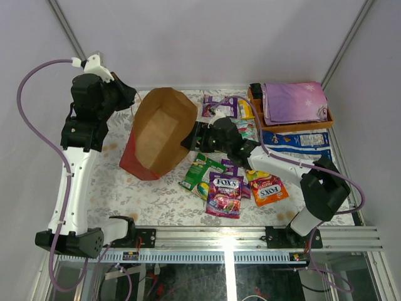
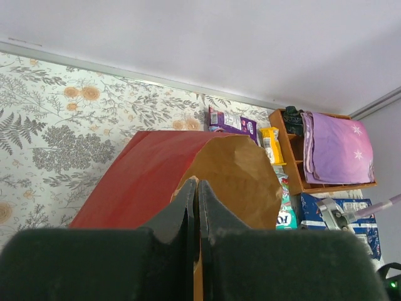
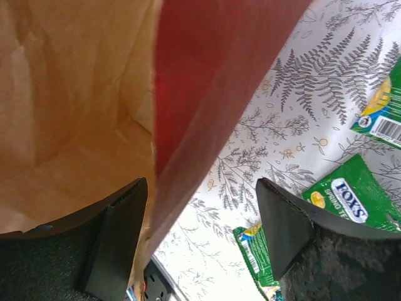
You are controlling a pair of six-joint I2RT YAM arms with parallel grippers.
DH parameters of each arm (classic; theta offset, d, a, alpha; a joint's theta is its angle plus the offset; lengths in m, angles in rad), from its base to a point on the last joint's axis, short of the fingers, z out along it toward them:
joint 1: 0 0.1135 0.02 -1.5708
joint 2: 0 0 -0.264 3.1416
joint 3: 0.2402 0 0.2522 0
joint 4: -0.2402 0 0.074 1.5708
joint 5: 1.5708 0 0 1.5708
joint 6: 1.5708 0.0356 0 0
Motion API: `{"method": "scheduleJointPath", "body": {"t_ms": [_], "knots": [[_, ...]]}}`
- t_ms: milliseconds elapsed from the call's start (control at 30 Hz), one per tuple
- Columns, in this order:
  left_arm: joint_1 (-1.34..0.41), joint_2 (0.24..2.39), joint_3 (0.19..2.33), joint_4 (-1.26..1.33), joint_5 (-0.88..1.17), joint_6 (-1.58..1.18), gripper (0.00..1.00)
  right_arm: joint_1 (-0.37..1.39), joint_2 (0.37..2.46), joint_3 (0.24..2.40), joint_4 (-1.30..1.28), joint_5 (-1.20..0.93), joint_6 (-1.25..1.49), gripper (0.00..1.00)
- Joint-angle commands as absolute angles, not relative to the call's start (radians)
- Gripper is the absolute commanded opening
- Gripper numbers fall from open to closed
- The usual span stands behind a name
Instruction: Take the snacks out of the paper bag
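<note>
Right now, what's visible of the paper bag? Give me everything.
The paper bag is large, red outside, plain brown inside, creased paper. It lies tilted on the floral table cover, mouth wide open, nothing seen inside. The left gripper, shut, seems to pinch its handle; the right gripper, open, straddles a side wall, one finger inside.

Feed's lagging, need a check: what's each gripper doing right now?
Left gripper: shut, pinching the paper bag by its handle.
Right gripper: open, straddling the bag's wall, holding nothing.
</note>
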State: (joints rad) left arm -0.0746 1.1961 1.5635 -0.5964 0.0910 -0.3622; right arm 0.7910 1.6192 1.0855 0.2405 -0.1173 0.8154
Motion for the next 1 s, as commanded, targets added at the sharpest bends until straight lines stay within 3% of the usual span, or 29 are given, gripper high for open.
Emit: {"method": "scheduleJointPath", "body": {"t_ms": [0, 100, 300, 500, 967], "knots": [[-0.066, 1.204, 1.586, -0.606, 0.056, -0.345, 0.0, 0.807, 1.584, 1.121, 0.321, -0.115, 0.838, 0.76], [-0.065, 1.202, 1.574, -0.596, 0.057, -0.348, 0.0, 0.806, 1.574, 1.106, 0.336, -0.107, 0.85, 0.69], [-0.064, 1.2, 1.565, -0.594, 0.059, -0.35, 0.0, 0.81, 1.616, 1.184, 0.29, -0.138, 0.856, 0.44], [-0.064, 1.192, 1.562, -0.603, 0.06, -0.344, 0.0, 0.831, 1.647, 1.279, 0.202, -0.117, 0.852, 0.38], [-0.066, 1.192, 1.584, -0.627, 0.016, -0.325, 0.0, 0.854, 1.62, 1.284, 0.132, -0.172, 0.865, 0.37]]}}
